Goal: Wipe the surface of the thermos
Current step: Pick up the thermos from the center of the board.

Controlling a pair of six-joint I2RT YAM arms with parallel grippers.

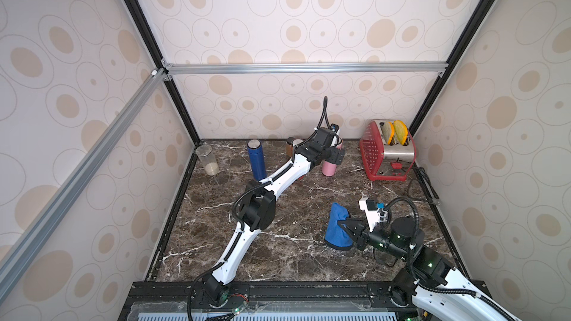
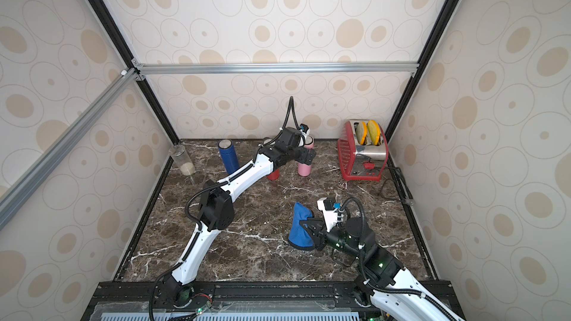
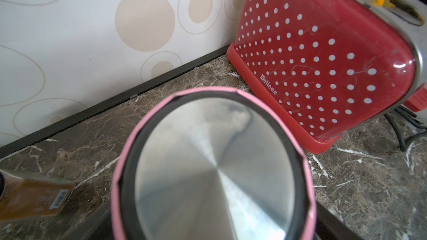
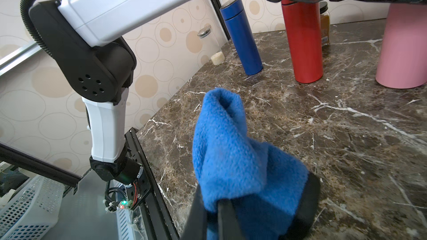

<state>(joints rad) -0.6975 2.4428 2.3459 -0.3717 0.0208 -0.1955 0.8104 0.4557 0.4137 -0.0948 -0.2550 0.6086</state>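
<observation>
Your left tool is at the top of the pink thermos, which stands upright at the back of the bench, between the red thermos and the toaster. The jaws sit either side of the cap; I cannot tell whether they touch it.

The step in hand looks like securing that thermos so it can be wiped. Keep the jaws centred on the body, since an off-centre pinch on a tall round thing will likely tip it or roll it toward the toaster. Keep the grip high, near the cap, so the side stays bare for the cloth. The red thermos stands just beside your forearm, so don't sweep sideways.

Your right tool is clamped on the blue cloth, low at the near right of the bench and well apart from the pink thermos. A fold stands up past the fingertips (a good wiping pad if you lead with it).

The left arm reaches long and diagonally across the bench, elbow raised, wrist pitched down over the cap. The right arm is tucked close to its base, forearm low, tool pointing inward.
</observation>
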